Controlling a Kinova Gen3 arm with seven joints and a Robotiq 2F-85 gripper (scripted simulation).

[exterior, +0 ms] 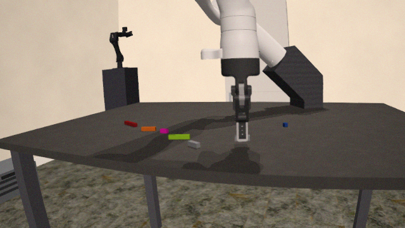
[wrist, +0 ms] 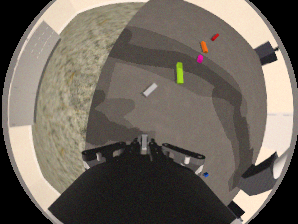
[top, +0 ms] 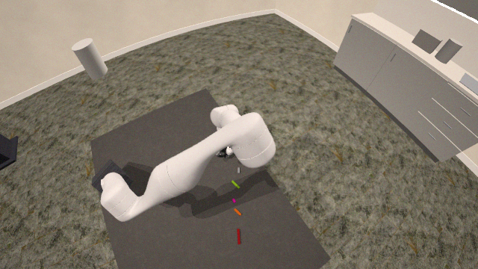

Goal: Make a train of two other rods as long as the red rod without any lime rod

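On the dark table (exterior: 332, 152), a red rod (top: 238, 236) (exterior: 130, 123) (wrist: 214, 36), an orange rod (top: 237, 211) (exterior: 148, 128) (wrist: 204, 47), a magenta rod (top: 234, 200) (exterior: 164, 130) (wrist: 200, 59), a lime rod (top: 235, 184) (exterior: 178, 137) (wrist: 180, 72) and a grey rod (top: 238, 169) (exterior: 193, 144) (wrist: 149, 90) lie in a loose row, apart from each other. A small blue rod (exterior: 285, 125) (wrist: 205, 173) lies alone on the other side. My gripper (exterior: 242, 139) (wrist: 144, 140) points straight down, low over the table between the grey and blue rods. It is shut on nothing.
The arm's dark base block (exterior: 297, 79) stands at the table's back. A black pedestal with a camera arm (exterior: 120, 85) stands behind the table's left corner. The arm hides the gripper in the top view.
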